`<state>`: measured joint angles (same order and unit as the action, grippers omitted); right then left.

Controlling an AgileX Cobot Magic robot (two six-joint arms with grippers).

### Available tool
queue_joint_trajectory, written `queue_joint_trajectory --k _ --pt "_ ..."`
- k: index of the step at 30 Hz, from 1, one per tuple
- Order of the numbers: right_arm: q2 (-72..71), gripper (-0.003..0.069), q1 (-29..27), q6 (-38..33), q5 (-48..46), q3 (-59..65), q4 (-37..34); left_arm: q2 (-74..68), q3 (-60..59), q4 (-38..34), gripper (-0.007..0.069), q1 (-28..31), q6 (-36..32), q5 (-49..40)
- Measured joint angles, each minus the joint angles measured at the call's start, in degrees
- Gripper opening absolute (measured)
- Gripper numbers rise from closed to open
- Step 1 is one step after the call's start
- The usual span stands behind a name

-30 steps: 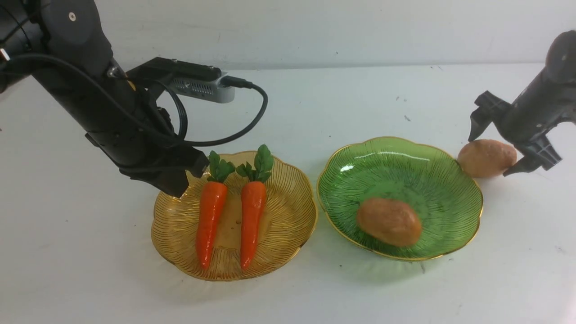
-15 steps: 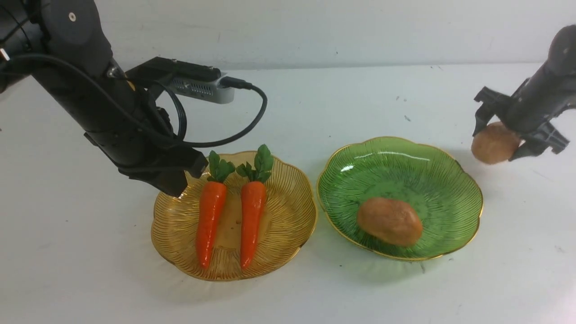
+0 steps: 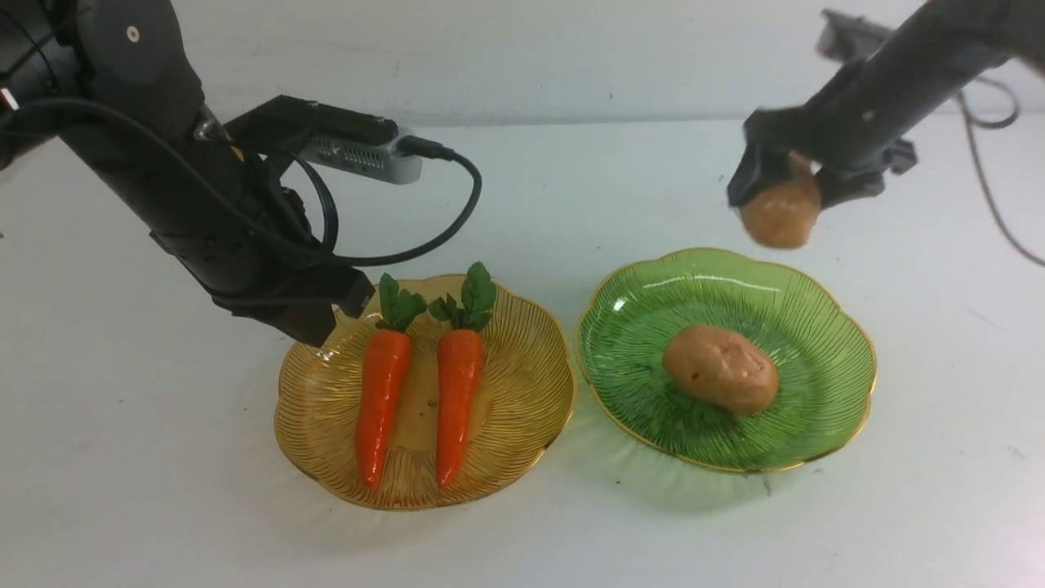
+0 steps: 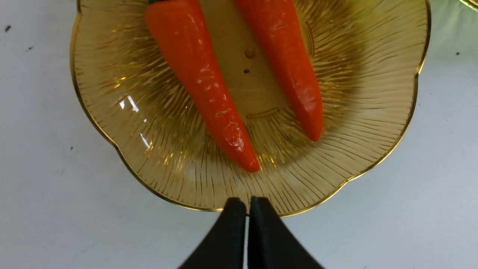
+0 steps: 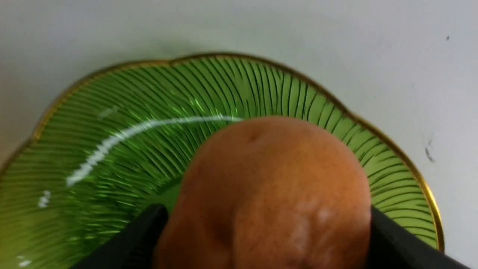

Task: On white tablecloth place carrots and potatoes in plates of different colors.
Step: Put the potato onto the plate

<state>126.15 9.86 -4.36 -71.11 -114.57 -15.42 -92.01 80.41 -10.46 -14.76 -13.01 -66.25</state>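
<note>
Two orange carrots point(image 3: 381, 404) point(image 3: 455, 400) lie side by side in the amber plate point(image 3: 522, 384) on the white tablecloth point(image 3: 163, 490). My left gripper point(image 3: 318, 327) hangs shut and holds nothing over that plate's back left rim. In the left wrist view its fingertips point(image 4: 235, 205) touch above the rim, with both carrots point(image 4: 201, 82) point(image 4: 283, 63) beyond. One potato point(image 3: 720, 367) rests in the green plate point(image 3: 816, 327). My right gripper point(image 3: 784, 192) is shut on a second potato point(image 3: 780, 214), in the air above the plate's far rim. That held potato point(image 5: 272, 194) fills the right wrist view over the green plate point(image 5: 149, 112).
The left wrist's camera box and its black cable point(image 3: 359, 151) stick out behind the amber plate. A thin cable point(image 3: 988, 163) trails from the right arm. A pale wall closes the table's back edge.
My right gripper has closed on the potato beside the green plate, lifted it and carried it left over the plate's far rim. The potato inside the plate has shifted toward the middle.
</note>
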Motion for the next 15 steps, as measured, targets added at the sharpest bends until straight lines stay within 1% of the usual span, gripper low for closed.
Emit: queue_joint_trajectory --k 2,4,7,8,11,15 --pt "0.14 0.0560 2.45 0.22 -0.17 1.59 5.54 0.00 0.00 0.00 -0.0001 0.00 0.00 0.00" --pt "0.18 0.0581 3.78 0.69 -0.26 2.17 8.65 0.00 0.00 0.00 -0.0001 0.00 0.00 0.12" --pt "0.18 0.0658 5.82 3.26 -0.20 2.60 16.66 0.00 0.00 0.00 -0.0001 0.00 0.00 0.50" --pt "0.18 0.0672 6.18 4.36 -0.20 2.60 18.50 0.00 0.00 0.00 -0.0001 0.00 0.00 0.59" --pt "0.18 0.0687 6.50 5.83 -0.15 2.60 20.76 0.00 0.00 0.00 -0.0001 0.00 0.00 0.59" --pt "-1.33 0.0689 6.50 6.72 -0.15 3.04 20.48 0.00 0.00 0.00 -0.0001 0.00 0.00 0.59"
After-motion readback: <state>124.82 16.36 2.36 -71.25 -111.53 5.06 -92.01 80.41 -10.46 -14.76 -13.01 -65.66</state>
